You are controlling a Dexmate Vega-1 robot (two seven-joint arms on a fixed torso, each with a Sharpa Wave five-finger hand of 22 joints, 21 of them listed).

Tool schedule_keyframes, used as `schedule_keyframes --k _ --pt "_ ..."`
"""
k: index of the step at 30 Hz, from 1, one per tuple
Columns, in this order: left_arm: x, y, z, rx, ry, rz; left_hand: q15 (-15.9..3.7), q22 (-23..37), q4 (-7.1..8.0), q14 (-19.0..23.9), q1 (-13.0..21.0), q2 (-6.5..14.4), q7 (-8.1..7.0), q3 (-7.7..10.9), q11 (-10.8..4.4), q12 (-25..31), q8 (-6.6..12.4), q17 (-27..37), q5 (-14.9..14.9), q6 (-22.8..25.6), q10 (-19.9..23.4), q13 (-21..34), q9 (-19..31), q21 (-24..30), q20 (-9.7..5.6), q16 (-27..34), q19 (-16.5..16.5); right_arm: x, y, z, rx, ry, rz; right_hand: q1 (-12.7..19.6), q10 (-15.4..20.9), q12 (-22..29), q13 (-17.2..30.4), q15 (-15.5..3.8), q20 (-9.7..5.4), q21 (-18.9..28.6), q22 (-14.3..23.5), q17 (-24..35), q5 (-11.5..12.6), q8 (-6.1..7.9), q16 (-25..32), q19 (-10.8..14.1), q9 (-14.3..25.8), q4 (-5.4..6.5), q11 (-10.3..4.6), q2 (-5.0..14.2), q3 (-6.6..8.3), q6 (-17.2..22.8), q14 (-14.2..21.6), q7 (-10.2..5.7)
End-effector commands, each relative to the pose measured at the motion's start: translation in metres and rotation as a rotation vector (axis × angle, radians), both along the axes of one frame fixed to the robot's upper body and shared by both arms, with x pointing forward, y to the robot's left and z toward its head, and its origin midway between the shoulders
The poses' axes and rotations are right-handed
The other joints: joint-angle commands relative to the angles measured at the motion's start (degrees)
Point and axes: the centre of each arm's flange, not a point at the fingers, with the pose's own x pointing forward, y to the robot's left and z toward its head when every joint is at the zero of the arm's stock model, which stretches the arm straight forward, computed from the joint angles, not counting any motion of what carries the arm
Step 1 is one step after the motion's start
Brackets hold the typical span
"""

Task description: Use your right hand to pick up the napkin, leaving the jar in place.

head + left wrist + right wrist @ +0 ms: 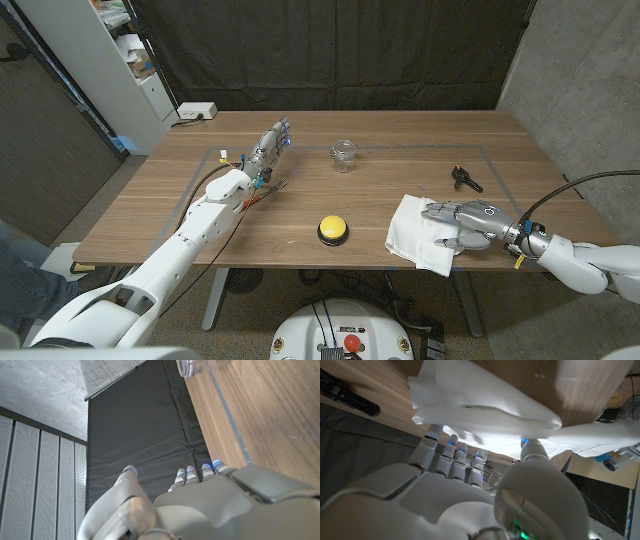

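Observation:
The white napkin (415,235) lies crumpled on the table's right side. My right hand (462,222) is on top of it. In the right wrist view my fingertips (451,442) and thumb (534,450) touch the napkin (485,407), not yet pinching it. The clear glass jar (344,156) stands upright at the table's far middle, well apart from the right hand. My left hand (268,150) stands at the far left with its fingers stretched out, holding nothing, a short way from the jar (192,366).
A yellow button (333,230) on a black base sits near the front edge, left of the napkin. A small black clip (465,179) lies beyond my right hand. A white power strip (195,112) sits past the table's far left corner. A dark curtain hangs behind.

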Motion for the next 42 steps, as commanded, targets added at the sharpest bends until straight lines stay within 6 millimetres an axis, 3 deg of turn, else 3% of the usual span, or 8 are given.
schedule_keyframes --k 1,7,12,20,30,42 --pt "0.004 -0.001 0.001 0.002 0.007 -0.002 0.22 0.2 -0.29 -0.7 -0.3 0.4 -0.11 -0.10 -0.12 0.3 0.36 0.3 -0.1 0.1 -0.5 0.1 0.2 0.3 0.41 0.2 -4.2 0.006 0.005 0.000 0.004 -0.007 0.012 1.4 1.2 0.4 0.2 -0.15 -3.49 0.2 0.1 0.5 0.3 0.41 0.7 4.1 0.1 -0.22 0.07 0.45 0.87 1.5 0.8 0.06" --pt "0.005 -0.002 0.001 0.000 0.011 -0.002 0.22 0.2 -0.32 -0.7 -0.3 0.4 -0.14 -0.13 -0.11 0.4 0.35 0.3 -0.1 0.1 -0.5 0.1 0.2 0.3 0.44 0.2 -4.3 0.009 0.007 0.001 0.006 -0.018 0.020 3.9 4.8 1.3 0.3 -1.07 -4.87 0.0 0.2 1.8 -0.1 1.21 2.3 5.8 0.1 -0.58 -0.26 1.50 1.12 5.4 2.9 0.58" --pt "0.005 -0.002 0.001 0.002 0.009 -0.001 0.25 0.2 -0.35 -0.8 -0.4 0.4 -0.05 -0.15 -0.09 0.4 0.35 0.3 -0.1 0.0 -0.5 0.1 0.2 0.3 0.54 0.2 -4.3 0.010 0.008 0.001 0.006 -0.030 0.023 6.2 8.5 2.3 0.5 -2.35 -6.95 0.1 0.3 3.3 -0.9 1.92 4.7 7.9 0.1 -0.73 -0.65 2.31 0.92 9.4 6.4 1.26" --pt "0.006 -0.002 0.000 -0.002 0.012 -0.002 0.24 0.2 -0.39 -0.9 -0.4 0.5 -0.17 -0.18 -0.08 0.4 0.37 0.3 -0.1 0.1 -0.5 0.1 0.2 0.3 0.53 0.2 -4.3 0.012 0.013 0.004 0.007 -0.059 0.028 9.0 13.6 3.9 0.9 -3.46 -8.34 0.2 0.4 5.6 -2.1 2.86 7.6 10.2 0.1 -0.64 -1.18 3.68 0.48 15.0 10.2 1.18" --pt "0.006 -0.001 -0.001 -0.001 0.012 -0.002 0.26 0.2 -0.46 -0.8 -0.5 0.5 -0.13 -0.23 -0.01 0.4 0.40 0.3 -0.1 0.2 -0.5 0.1 0.2 0.3 0.57 0.2 -4.3 0.014 0.016 0.007 0.011 -0.084 0.034 11.9 17.8 5.5 1.4 -4.53 -9.43 0.2 0.5 7.2 -3.2 3.44 9.7 11.5 0.2 -0.75 -1.98 5.26 0.83 19.6 14.2 0.81" --pt "0.007 -0.001 -0.001 -0.006 0.014 -0.002 0.20 0.2 -0.52 -0.8 -0.5 0.6 -0.08 -0.27 -0.15 0.4 0.41 0.3 -0.1 0.2 -0.5 0.1 0.2 0.3 0.64 0.3 -4.4 0.013 0.016 0.013 0.047 -0.126 0.048 14.2 22.0 7.5 2.0 -5.18 -10.23 0.3 0.6 7.8 -4.5 4.12 9.8 12.4 0.3 -0.87 -2.01 6.28 1.20 24.0 15.8 0.77"
